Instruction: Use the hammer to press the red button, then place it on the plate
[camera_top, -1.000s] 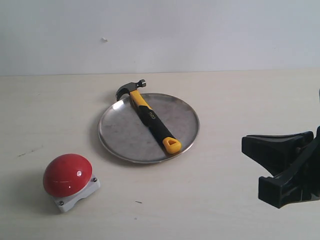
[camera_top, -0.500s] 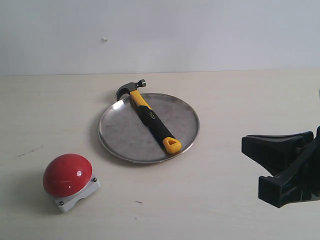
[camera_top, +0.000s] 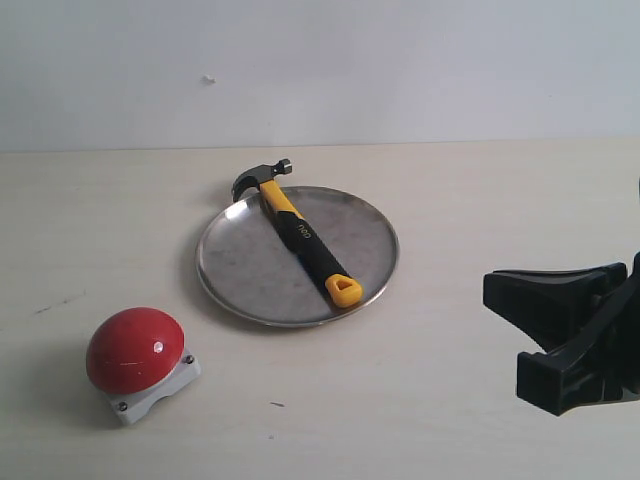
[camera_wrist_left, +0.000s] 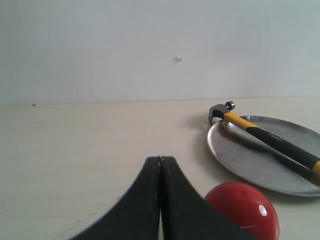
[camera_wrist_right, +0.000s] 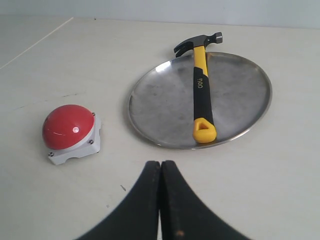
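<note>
A yellow-and-black claw hammer lies across the round stainless-steel plate, its head over the plate's far-left rim. The glossy red dome button sits near-left, apart from the plate. The left gripper and right gripper both have their jaws pressed together.

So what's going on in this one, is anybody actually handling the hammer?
Nobody is. The hammer lies across the plate, its handle on the steel and its head poking over the rim. The red button sits on the table, apart from the plate, with nothing touching it. Both the left pincer and the right pincer are shut, empty and clear of everything.
</note>
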